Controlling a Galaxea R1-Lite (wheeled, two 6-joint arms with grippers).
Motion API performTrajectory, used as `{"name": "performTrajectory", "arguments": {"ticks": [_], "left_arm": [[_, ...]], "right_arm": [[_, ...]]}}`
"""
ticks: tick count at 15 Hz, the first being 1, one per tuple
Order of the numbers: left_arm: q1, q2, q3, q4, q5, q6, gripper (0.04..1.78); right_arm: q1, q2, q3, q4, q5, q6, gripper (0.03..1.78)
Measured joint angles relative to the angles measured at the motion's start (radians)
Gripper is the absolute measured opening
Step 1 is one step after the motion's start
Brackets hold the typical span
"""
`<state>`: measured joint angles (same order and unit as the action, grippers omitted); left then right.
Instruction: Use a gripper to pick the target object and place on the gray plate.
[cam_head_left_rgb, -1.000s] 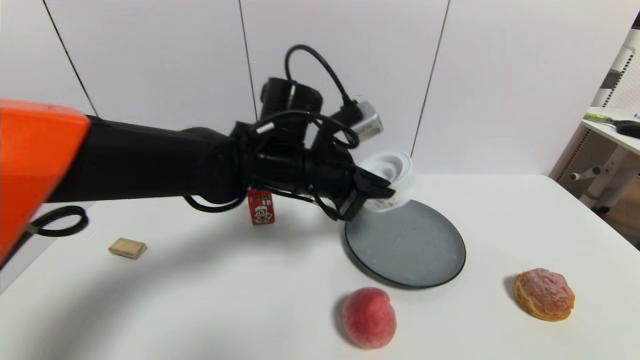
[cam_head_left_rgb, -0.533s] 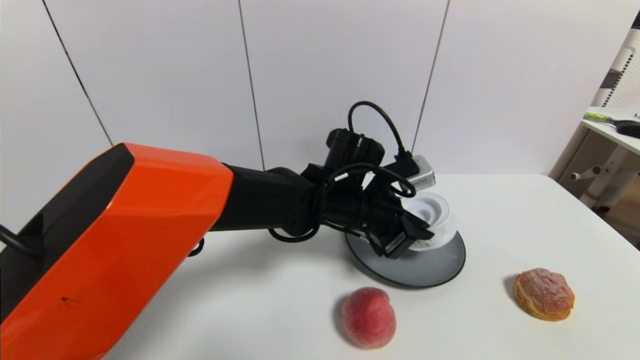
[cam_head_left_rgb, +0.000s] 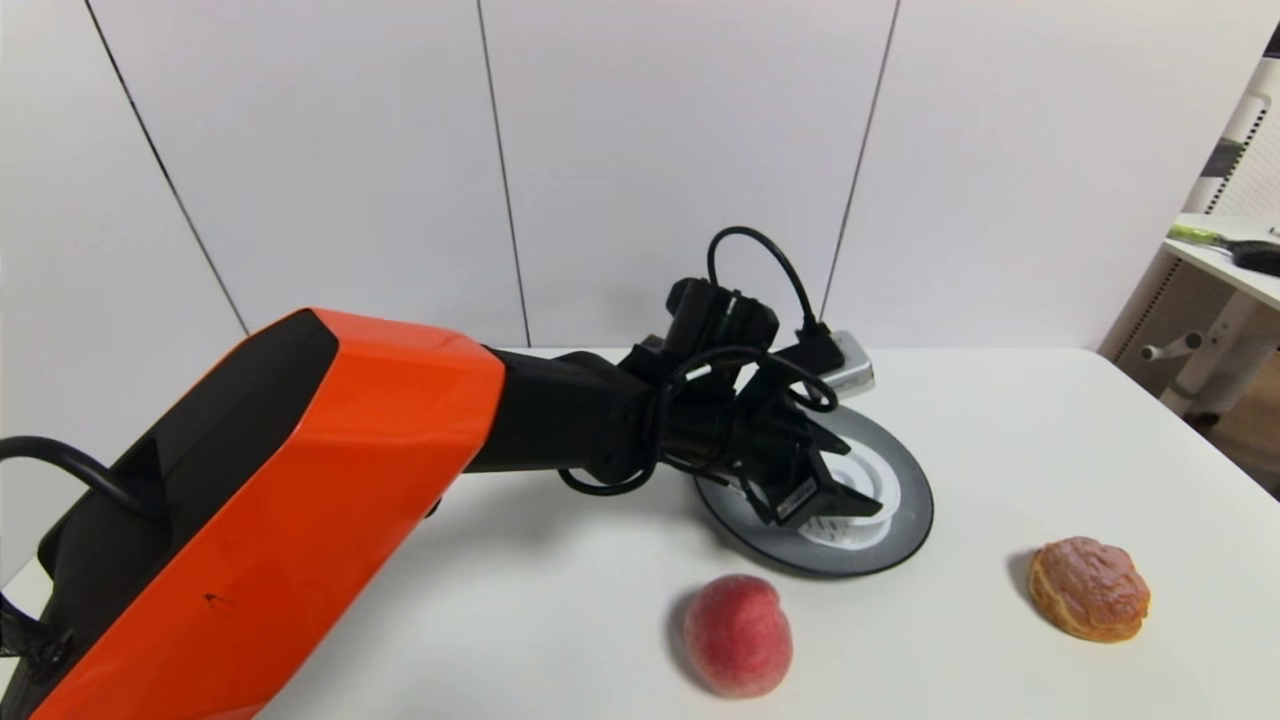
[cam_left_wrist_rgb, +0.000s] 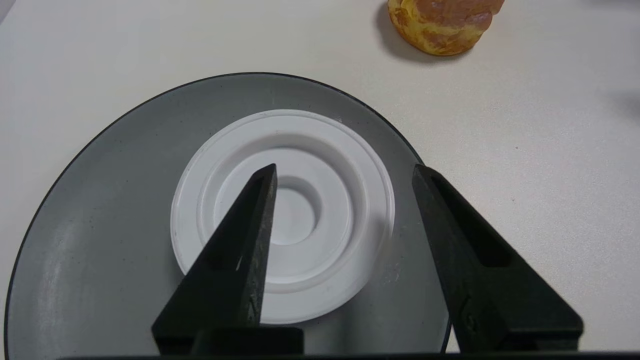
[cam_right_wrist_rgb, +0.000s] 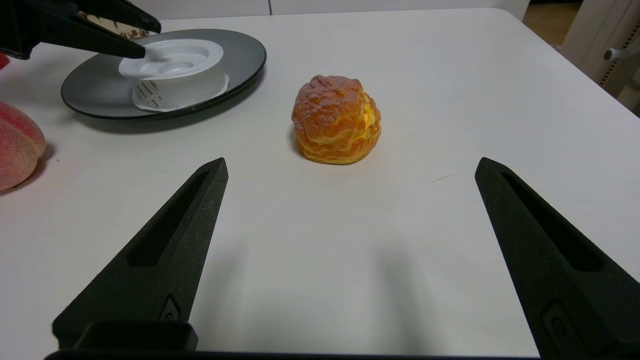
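Observation:
The white ringed disc (cam_head_left_rgb: 872, 487) lies flat on the gray plate (cam_head_left_rgb: 910, 480) at the middle of the table. My left gripper (cam_head_left_rgb: 838, 497) hovers right over it, open. In the left wrist view the left gripper (cam_left_wrist_rgb: 344, 170) has one finger (cam_left_wrist_rgb: 250, 235) over the disc (cam_left_wrist_rgb: 330, 210) near its centre recess and the other (cam_left_wrist_rgb: 465, 250) outside its edge, over the plate (cam_left_wrist_rgb: 100, 210). The right wrist view shows the disc (cam_right_wrist_rgb: 175, 70) resting on the plate (cam_right_wrist_rgb: 240, 55). My right gripper (cam_right_wrist_rgb: 351, 160) is open and empty, low over the table.
A peach (cam_head_left_rgb: 737, 635) lies in front of the plate. A cream puff (cam_head_left_rgb: 1090, 588) lies to the plate's right, ahead of the right gripper (cam_right_wrist_rgb: 336, 119). A side desk (cam_head_left_rgb: 1225, 255) stands past the table's right edge.
The left arm came down and to the right with the disc, set it on the plate, and its jaws opened. The red packet and tan block are now hidden behind the arm.

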<state>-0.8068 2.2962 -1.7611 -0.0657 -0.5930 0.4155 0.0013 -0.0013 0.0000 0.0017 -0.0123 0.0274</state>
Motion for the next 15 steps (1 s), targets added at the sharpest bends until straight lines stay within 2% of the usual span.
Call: {"name": "performTrajectory", "arguments": {"ticks": [3,6,8,12,15], "left_arm": [[0.001,-0.046,-0.001,0.002,0.023,0.002,1.25],[0.008,-0.184,0.049,0.022,0.127,0.010,1.39],[0.039,-0.328,0.139,0.027,0.218,0.048,1.47],[0.183,-0.654,0.400,0.031,0.398,0.126,1.56],[0.355,-0.930,0.603,0.032,0.472,0.135,1.61]], "right_arm": [[0.000,0.000,0.000,0.000,0.000,0.000,1.71],[0.000,0.000,0.000,0.000,0.000,0.000,1.71],[0.000,0.000,0.000,0.000,0.000,0.000,1.71],[0.000,0.000,0.000,0.000,0.000,0.000,1.71],[0.000,0.000,0.000,0.000,0.000,0.000,1.71]]}}
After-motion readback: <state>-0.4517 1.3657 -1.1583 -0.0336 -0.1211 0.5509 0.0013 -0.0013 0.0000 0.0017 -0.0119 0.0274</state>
